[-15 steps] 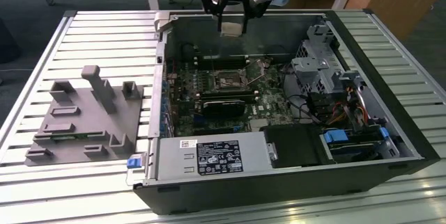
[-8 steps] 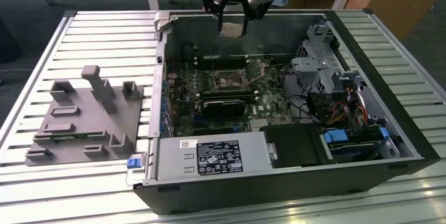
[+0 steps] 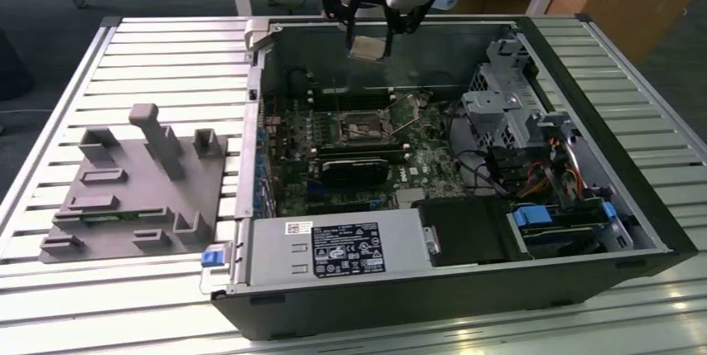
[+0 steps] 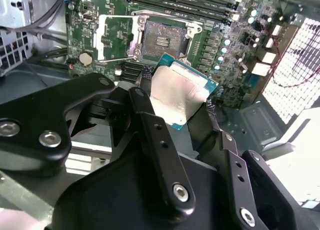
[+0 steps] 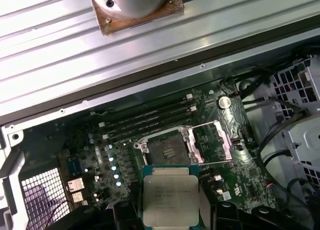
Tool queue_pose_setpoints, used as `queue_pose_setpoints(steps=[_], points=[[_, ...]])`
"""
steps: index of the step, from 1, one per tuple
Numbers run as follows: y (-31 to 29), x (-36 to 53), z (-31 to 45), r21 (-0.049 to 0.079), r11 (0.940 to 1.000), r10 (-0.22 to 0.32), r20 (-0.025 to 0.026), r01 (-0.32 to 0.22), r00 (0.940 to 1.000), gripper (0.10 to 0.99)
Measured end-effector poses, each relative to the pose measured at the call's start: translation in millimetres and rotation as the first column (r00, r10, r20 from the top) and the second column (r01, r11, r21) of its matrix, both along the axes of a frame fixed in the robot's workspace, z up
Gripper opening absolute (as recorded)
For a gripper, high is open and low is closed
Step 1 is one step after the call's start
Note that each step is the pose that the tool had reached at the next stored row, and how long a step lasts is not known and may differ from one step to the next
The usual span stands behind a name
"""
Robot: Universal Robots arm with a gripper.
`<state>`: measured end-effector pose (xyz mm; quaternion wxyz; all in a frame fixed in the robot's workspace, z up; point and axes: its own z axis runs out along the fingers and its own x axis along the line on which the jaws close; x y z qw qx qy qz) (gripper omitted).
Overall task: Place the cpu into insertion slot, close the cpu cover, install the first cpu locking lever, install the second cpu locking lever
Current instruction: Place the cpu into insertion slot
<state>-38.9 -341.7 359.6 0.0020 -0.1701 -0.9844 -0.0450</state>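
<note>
Claw (image 4: 177, 91) grips cpu (image 5: 170, 197) above open case (image 3: 442, 305) housing the insertion slot (image 5: 167, 151)

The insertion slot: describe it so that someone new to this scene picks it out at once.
Look inside the open computer case, at the green motherboard on its floor. Near the board's middle sits the insertion slot, a small square black socket with a thin metal rim, its silver cpu cover swung open beside it. Unlike the long narrow memory slots, it is square and empty.
</note>
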Motion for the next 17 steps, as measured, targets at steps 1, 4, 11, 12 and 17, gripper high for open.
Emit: queue_pose_setpoints(steps=[1,4,11,12,17], points=[[0.0,0.0,-0.1,0.0,1.0,-0.009,0.0,0.009,1.0,0.537],[0.0,0.0,-0.6,0.0,0.9992,-0.039,0.0,0.039,0.9992,0.537],[0.1,0.0,-1.5,0.0,0.9936,-0.113,0.0,0.113,0.9936,0.537],[0.1,0.0,-1.7,0.0,0.9924,-0.123,0.0,0.123,0.9924,0.537],[0.1,0.0,-2.4,0.0,0.9848,-0.173,0.0,0.173,0.9848,0.537]])
